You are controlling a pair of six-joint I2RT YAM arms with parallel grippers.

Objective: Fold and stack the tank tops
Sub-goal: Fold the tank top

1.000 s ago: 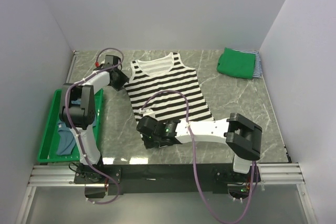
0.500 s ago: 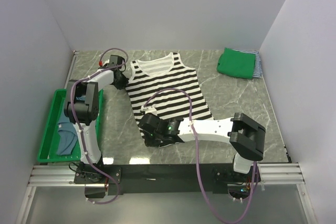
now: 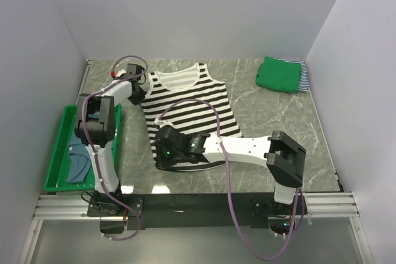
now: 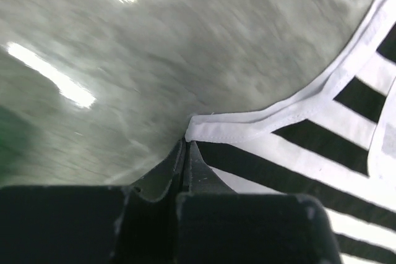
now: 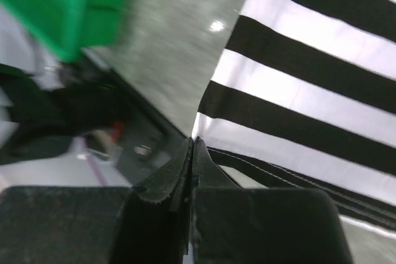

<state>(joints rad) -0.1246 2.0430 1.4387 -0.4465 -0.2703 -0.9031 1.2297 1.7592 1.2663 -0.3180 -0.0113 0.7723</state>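
At the far left, a rigid green plastic bin [image 3: 57,153] sits on the grey marbled worktop [image 3: 278,128]. A crumpled dusty blue tank top [image 3: 77,164] lies inside it.

Just right of the bin's far end, the left fingers [image 4: 166,170] are clenched on the underarm corner, where a white-bound armhole meets the side edge. The corner belongs to the bold black-and-white striped tank top [image 3: 185,100], and it is the garment's far left corner. That top lies spread out in the middle of the worktop, its near left corner lifted, with its neckline toward the back wall and its hem toward the arm bases.

At the top's near left corner, the right fingers [image 5: 167,174] are pinched tight on the hem edge. The right arm reaches there from its base on the right, lying across the lower hem.

Well apart, in the far right corner, is a stack of 2. A folded plain green tank top [image 3: 277,73] rests on a thin navy-and-white striped tank top [image 3: 302,78], whose edge shows along the green one's right side.
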